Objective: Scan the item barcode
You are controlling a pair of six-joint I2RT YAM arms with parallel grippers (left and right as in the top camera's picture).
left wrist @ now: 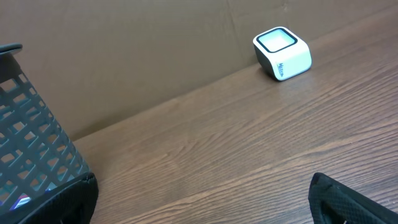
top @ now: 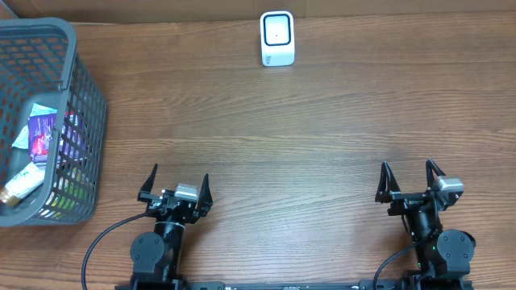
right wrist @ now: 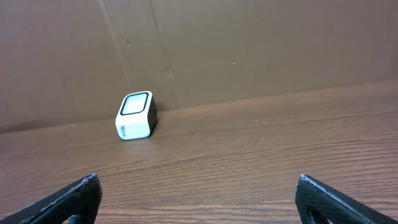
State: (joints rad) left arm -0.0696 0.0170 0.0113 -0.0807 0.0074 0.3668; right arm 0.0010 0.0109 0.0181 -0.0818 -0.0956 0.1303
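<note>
Both tools sit at the near edge of the table (top: 290,137), well apart from everything else; the left gripper (top: 179,172) has its jaws spread fully wide and holds nothing; the right gripper (top: 408,164) is likewise wide apart and empty. The things to scan lie in the grey basket (top: 87,129) at the left side, near the left arm; a purple packet (top: 42,133) leans by the basket's right wall and a white tube (top: 20,187) lies toward its near end; where either one carries its barcode I cannot tell. The scanner (top: 277,38) stands at the far edge, about midway across, its pale window facing up.

The step in hand, as I judge it, is the first reach into the basket, and the left arm is the natural one for it; it should come down from above the rim rather than across the wall, take the topmost item, and pinch it by an edge so the fingers do not cover the code; the right arm is best held off the path to the scanner.
</note>
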